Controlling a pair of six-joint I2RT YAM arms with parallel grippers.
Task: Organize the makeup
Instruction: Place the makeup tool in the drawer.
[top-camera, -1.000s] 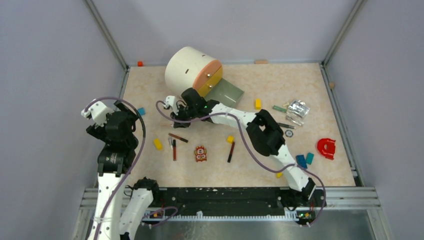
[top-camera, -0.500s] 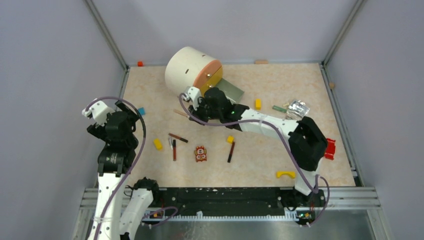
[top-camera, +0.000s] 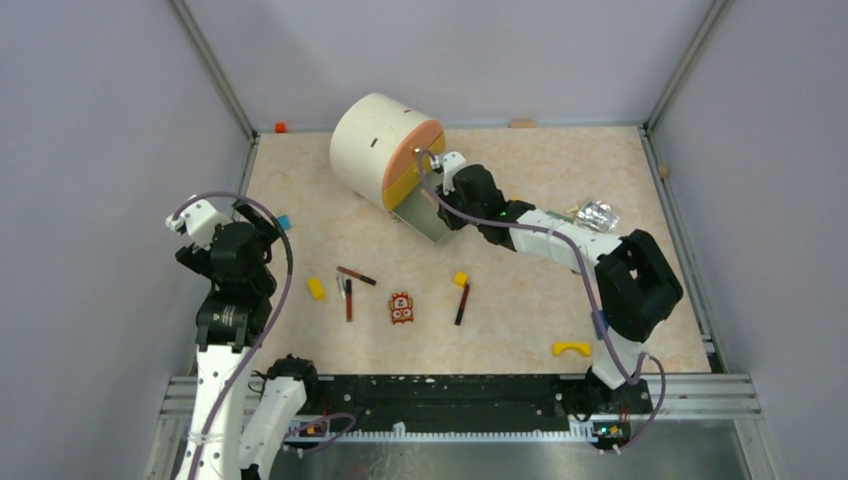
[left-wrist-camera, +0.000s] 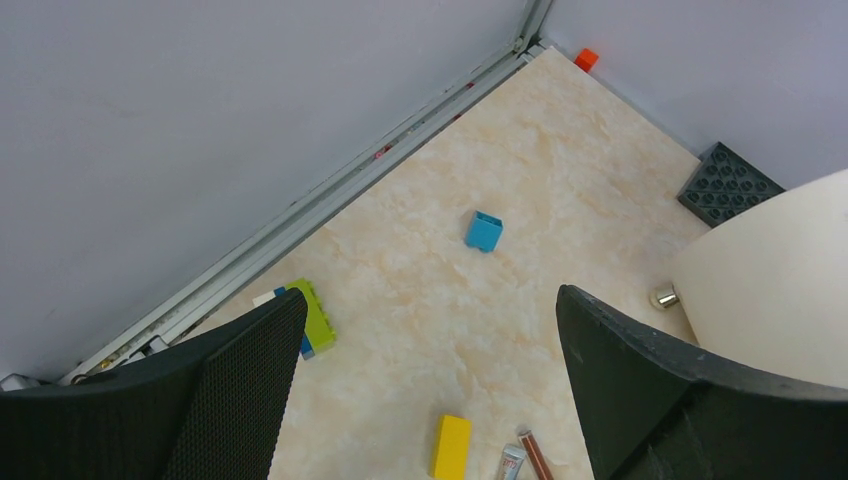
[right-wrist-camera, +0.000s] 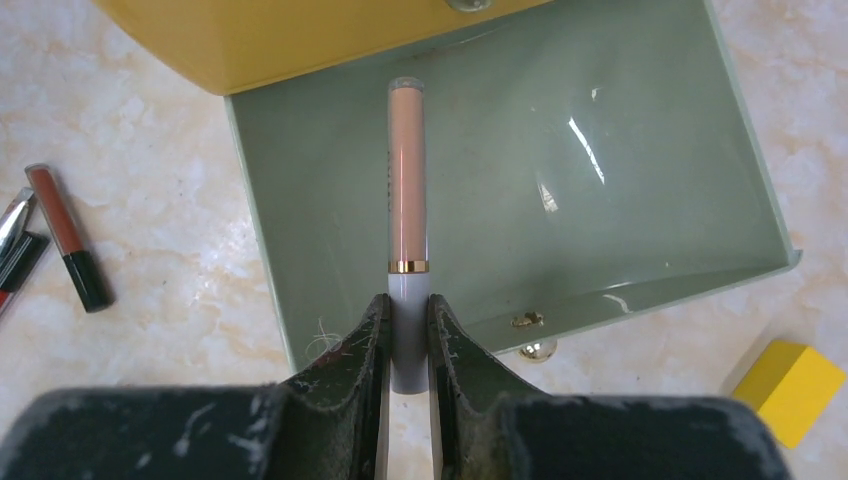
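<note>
Your right gripper (right-wrist-camera: 408, 312) pinches the peach gloss tube (right-wrist-camera: 406, 170) by its grey cap, tube jutting forward over the green drawer (right-wrist-camera: 620, 180).

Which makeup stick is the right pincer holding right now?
The peach tube with the gold band, clamped by its grey end in the right pincer over the green drawer; the brown stick lies on the table.

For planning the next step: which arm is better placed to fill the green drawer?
Right: the right gripper holds the peach tube over the green drawer; the left gripper hangs open, empty.
</note>
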